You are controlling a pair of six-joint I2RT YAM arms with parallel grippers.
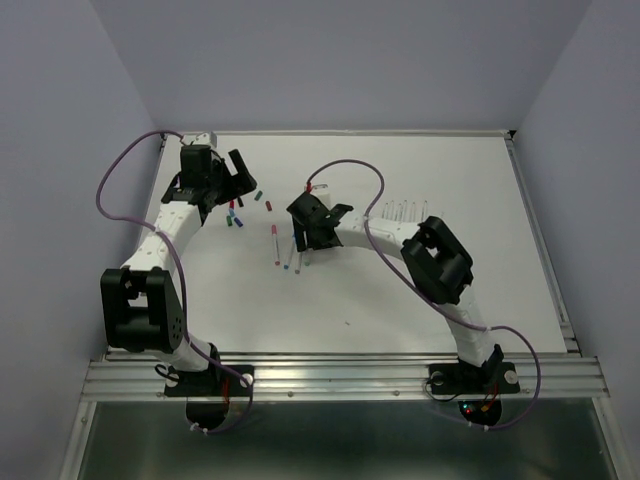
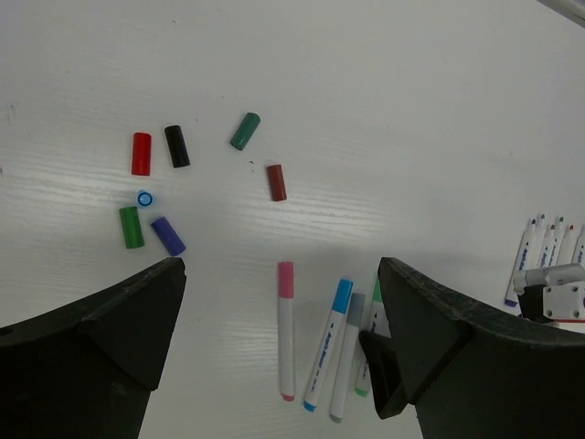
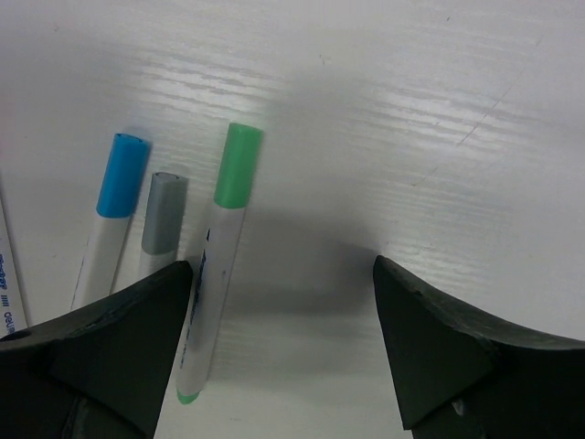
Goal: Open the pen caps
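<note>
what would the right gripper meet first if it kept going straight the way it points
Most likely the green-capped pen, lying at the inner edge of the open right gripper; otherwise the bare table. Depth is unclear.

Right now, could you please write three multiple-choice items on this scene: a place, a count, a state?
1. The green-capped white plastic pen lies: A) left of the blue-capped pen; B) right of the grey-capped pen; C) across both.
2. Loose cylindrical plastic caps before the left claw: A) three; B) seven; C) twelve.
3. The left claw is: A) open, empty; B) shut on a pen; C) shut on a cap.
B: rightmost of the pens. B: seven lie scattered. A: jaws wide apart, gripping nothing.
</note>
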